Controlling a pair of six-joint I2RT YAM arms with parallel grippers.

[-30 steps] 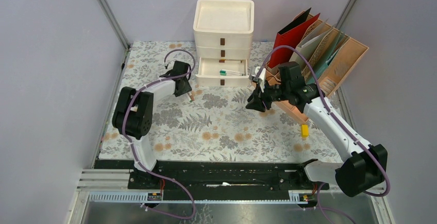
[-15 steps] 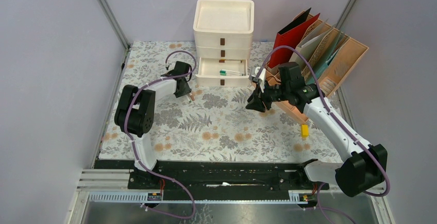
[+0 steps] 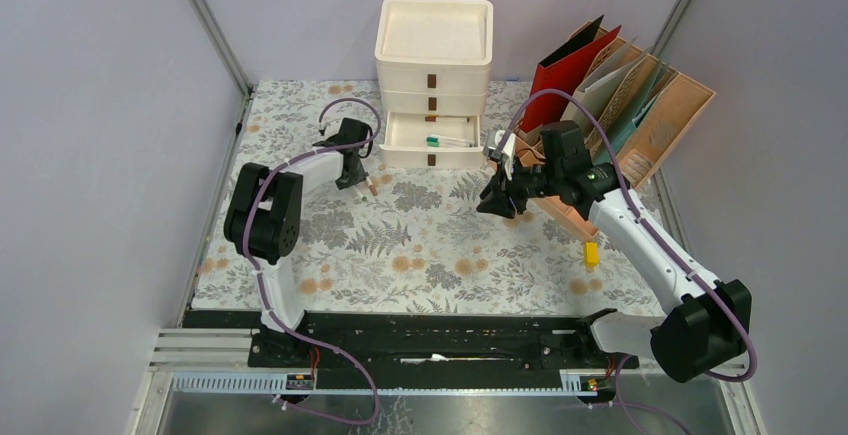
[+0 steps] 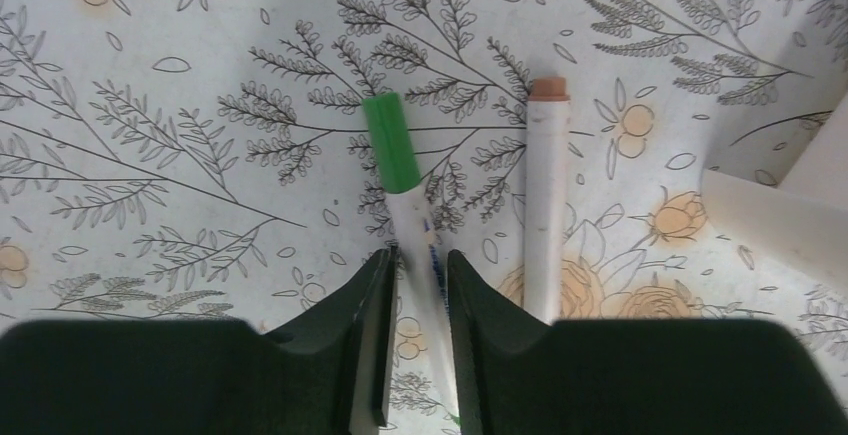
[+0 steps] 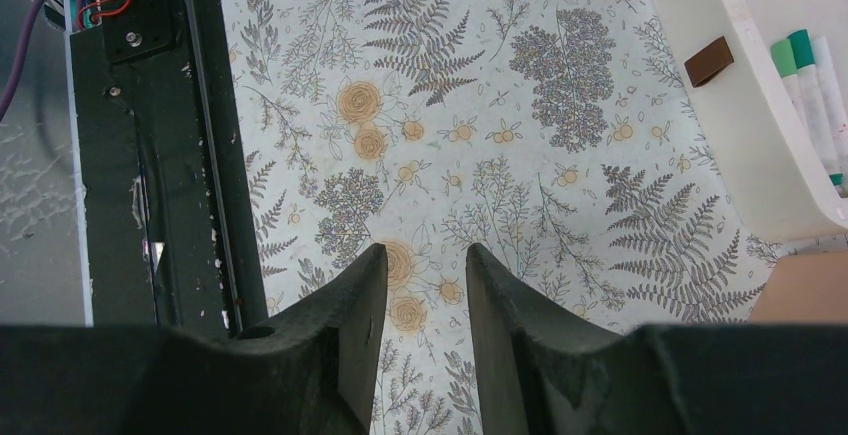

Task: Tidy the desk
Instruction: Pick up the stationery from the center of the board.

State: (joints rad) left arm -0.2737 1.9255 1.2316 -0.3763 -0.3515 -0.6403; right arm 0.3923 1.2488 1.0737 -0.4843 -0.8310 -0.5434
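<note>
The desk [image 3: 420, 245] is a fern-and-flower cloth top. My left gripper [image 3: 362, 181] is low on it, just left of the open drawer [image 3: 430, 141]. In the left wrist view its jaws [image 4: 418, 255] stand closed around the white barrel of a green-capped marker [image 4: 392, 155] lying on the cloth. A brown-capped marker [image 4: 546, 205] lies beside it to the right, untouched. My right gripper [image 3: 497, 200] hovers over the desk's right middle. In the right wrist view it [image 5: 425, 255] is open and empty.
A white three-drawer unit [image 3: 433, 55] stands at the back, its lowest drawer open with markers [image 5: 805, 75] inside. A file holder [image 3: 640, 115] with folders stands at the back right. A small yellow object [image 3: 591, 253] lies on the right.
My left gripper has shifted slightly toward the front. The right arm has barely moved.
</note>
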